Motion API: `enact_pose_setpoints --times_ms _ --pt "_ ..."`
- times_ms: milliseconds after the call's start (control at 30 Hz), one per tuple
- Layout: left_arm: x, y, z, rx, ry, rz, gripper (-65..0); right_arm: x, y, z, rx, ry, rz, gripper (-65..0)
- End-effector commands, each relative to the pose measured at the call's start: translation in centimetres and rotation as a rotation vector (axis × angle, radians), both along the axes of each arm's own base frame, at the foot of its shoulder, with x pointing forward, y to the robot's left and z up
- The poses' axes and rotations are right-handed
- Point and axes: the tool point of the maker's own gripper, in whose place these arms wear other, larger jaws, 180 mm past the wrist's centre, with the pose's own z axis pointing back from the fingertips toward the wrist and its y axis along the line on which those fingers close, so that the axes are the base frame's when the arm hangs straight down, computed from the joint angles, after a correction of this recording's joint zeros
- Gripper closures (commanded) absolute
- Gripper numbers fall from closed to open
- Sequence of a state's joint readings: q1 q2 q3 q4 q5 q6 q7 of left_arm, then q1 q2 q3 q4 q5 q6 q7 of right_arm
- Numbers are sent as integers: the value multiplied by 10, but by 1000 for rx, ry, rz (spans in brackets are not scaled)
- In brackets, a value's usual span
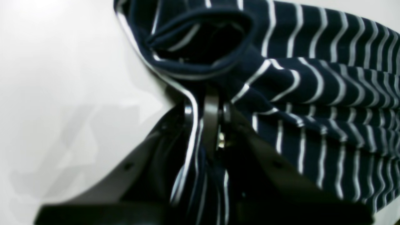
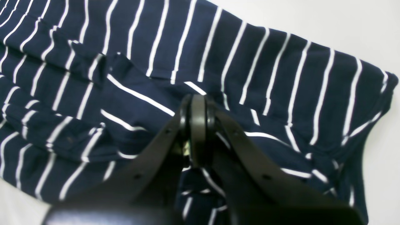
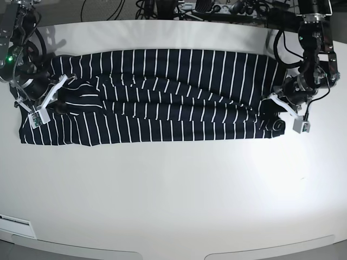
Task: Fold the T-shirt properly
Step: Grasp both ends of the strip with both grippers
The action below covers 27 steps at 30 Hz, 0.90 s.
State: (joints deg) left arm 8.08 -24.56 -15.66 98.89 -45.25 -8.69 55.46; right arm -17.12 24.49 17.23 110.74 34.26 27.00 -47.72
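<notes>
table (image 3: 173,184): white, rounded front edge, glare patch right of centre | cables (image 3: 162,8): black tangle along the far edge behind the table | floor (image 3: 65,11): grey strip at the top left | label (image 3: 13,219): small white strip at the table's front-left edge

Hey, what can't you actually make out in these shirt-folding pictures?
- Left wrist view: the left hand has its fingertips buried in T-shirt cloth; the picture is blurred.
- Right wrist view: the right hand covers the fold beneath it.
- Base view: both hands look too small to judge their grip.
</notes>
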Motion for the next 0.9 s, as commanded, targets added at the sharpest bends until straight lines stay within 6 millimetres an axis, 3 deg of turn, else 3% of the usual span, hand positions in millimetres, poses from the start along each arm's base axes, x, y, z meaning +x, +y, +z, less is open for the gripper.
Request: enact_pose_setpoints --times_ms 0,300,467,600,867 --pt "8 -2 15 -15 -53 -31 0 6 -4 4 -8 -37 -8 0" --pt "-8 -60 42 -262 -119 -295 0 -9 0 -56 -13 105 -6 0" --pt "-22 -89 70 -425 -197 -460 0 -11 8 -62 -22 125 3 0" --pt "-32 -102 85 -486 -223 -566 0 -11 9 -62 -21 126 0 0" --pt "-22 -114 106 -480 -305 -611 0 -13 5 -65 -25 145 -26 0"
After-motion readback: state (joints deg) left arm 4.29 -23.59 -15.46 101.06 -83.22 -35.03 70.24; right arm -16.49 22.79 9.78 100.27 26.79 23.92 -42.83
